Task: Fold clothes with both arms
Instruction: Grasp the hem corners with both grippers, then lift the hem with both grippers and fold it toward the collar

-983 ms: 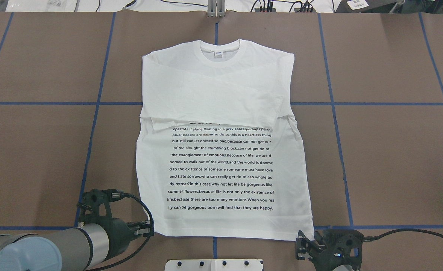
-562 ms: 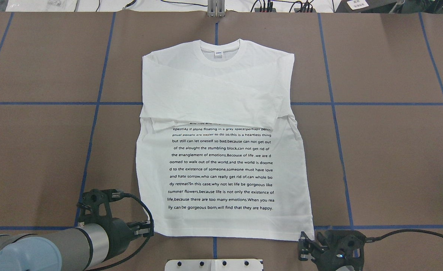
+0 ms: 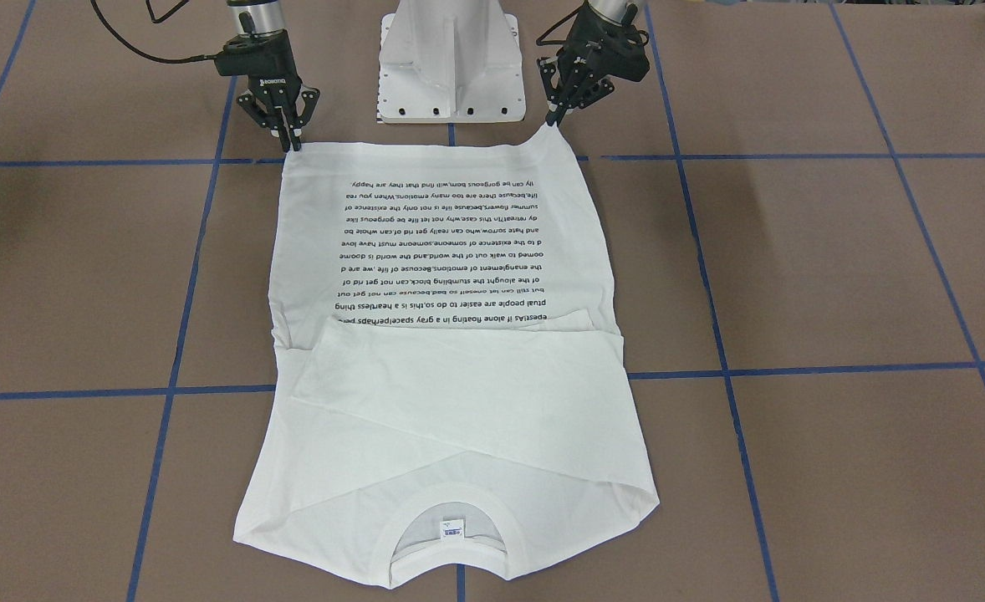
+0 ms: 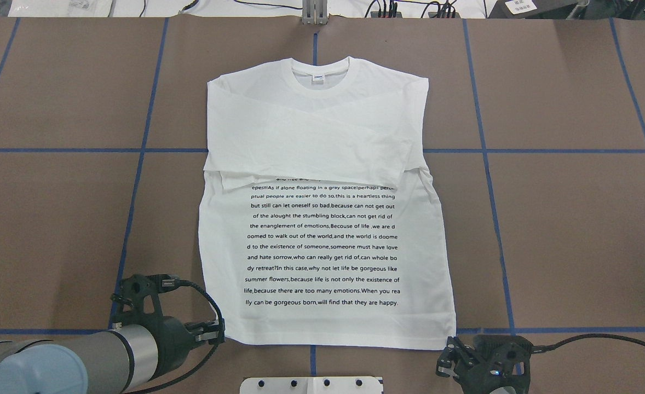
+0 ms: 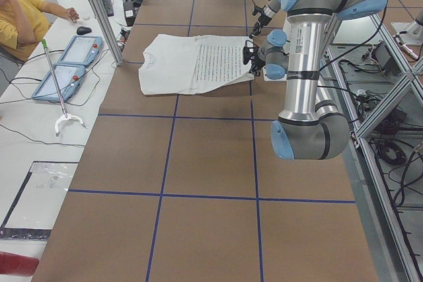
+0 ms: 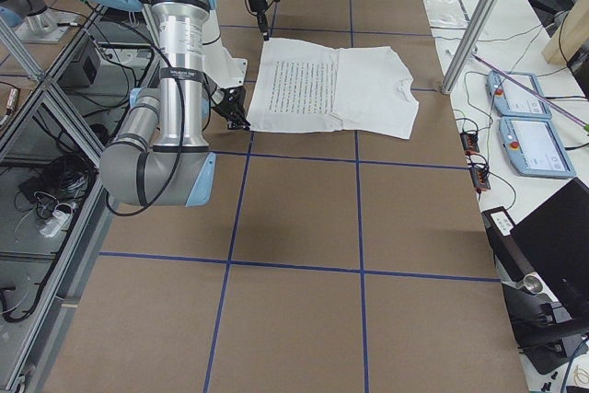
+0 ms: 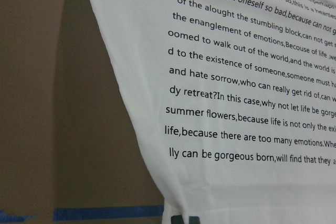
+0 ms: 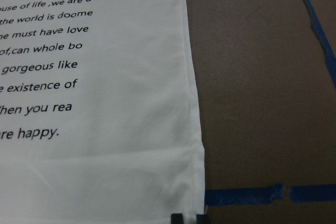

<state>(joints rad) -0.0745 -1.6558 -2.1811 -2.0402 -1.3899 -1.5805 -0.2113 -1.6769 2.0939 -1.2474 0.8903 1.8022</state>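
Right gripper (image 3: 290, 139) shifted; front view shows it at T-shirt (image 3: 451, 393) corner.

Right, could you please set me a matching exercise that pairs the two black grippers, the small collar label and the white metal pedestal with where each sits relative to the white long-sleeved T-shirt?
Things:
1. left black two-finger gripper
2. right black two-finger gripper
3. small white collar label
4. white metal pedestal

Places, relative to the white long-sleeved cotton T-shirt:
A. inside the neck opening, at the end farthest from the robot
B. at the hem corner on the robot's left
C. just beyond the middle of the hem, between the grippers
D. at the hem corner on the robot's right

Pairs: 1-B, 2-D, 3-A, 4-C.
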